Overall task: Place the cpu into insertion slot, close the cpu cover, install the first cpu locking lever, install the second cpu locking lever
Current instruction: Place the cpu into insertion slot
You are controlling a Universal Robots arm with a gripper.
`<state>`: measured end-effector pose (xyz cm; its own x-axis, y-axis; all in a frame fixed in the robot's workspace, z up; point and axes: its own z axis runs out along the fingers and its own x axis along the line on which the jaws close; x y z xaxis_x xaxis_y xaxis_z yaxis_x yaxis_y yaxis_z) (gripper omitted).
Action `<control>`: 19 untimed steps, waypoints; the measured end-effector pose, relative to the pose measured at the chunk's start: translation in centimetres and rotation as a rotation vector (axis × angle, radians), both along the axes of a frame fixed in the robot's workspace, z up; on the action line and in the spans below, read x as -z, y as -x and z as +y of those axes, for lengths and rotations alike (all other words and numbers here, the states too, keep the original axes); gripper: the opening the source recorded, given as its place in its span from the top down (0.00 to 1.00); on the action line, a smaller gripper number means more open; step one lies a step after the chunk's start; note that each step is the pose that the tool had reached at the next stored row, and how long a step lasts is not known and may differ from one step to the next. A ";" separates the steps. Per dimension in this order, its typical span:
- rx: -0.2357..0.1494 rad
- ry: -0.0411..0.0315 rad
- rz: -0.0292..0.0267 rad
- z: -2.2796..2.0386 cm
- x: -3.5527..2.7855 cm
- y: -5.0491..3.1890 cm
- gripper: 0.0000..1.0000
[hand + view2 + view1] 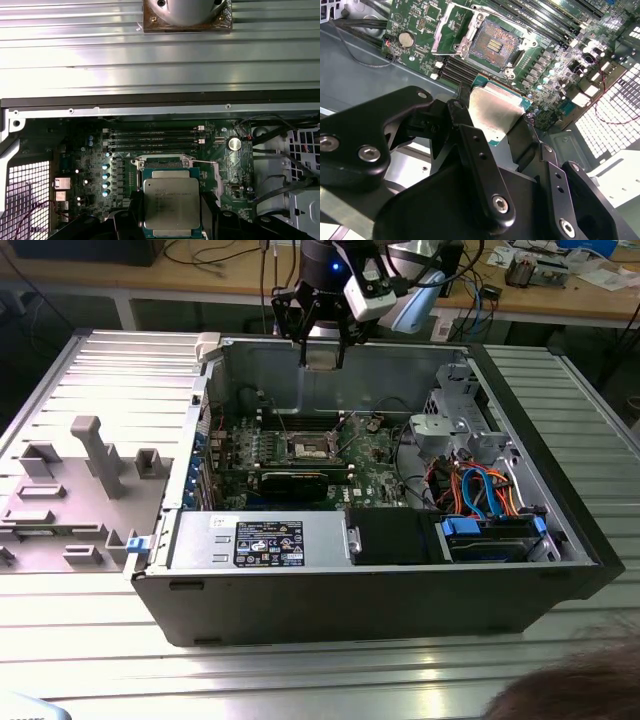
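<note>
The cpu [322, 354] was gripped by its edges btwn the fingers of the gripper [322, 360], which was clenched on it. In the exterior view it was held in the air over the far part of the open pc case [350, 600], well above the motherboard [375, 455]. In the second wrist view the cpu's silver top was seen tilted, w/ black fingers [470, 140] pressed to opposite sides. The insertion slot [492, 45] was seen bare, its contact field exposed. The cpu cover [442, 30] was raised open beside it, and the cpu was apart from both. In the first wrist view the cpu [172, 204] was seen overlapping the slot's frame, w/ memory slots [155, 137] and a coin battery [233, 144] nearby on the board. The case was set on a ribbed metal table [90, 360]
</note>
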<state>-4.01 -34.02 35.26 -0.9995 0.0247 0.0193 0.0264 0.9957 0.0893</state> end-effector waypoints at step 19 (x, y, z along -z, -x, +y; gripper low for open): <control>0.000 0.0081 0.0000 0.04 0.66 0.24 0.45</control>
